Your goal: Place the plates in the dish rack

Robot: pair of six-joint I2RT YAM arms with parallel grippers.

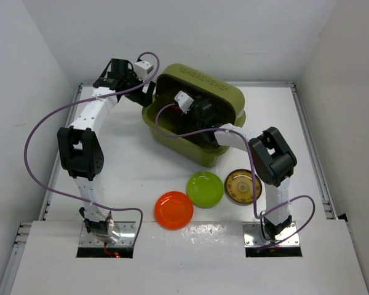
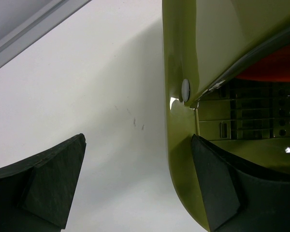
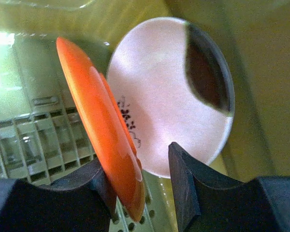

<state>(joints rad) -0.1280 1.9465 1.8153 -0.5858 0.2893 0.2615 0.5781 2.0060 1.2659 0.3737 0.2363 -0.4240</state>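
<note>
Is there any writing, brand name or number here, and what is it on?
No text can be read.
Dark printed marks on the pale round plate inside the olive-green plastic dish rack: too blurred to read.
Golden pattern on the brown round plate: too small to show any lettering.

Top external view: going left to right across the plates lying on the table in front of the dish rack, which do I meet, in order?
orange-red plate → lime green plate → brown plate with the golden pattern
</note>
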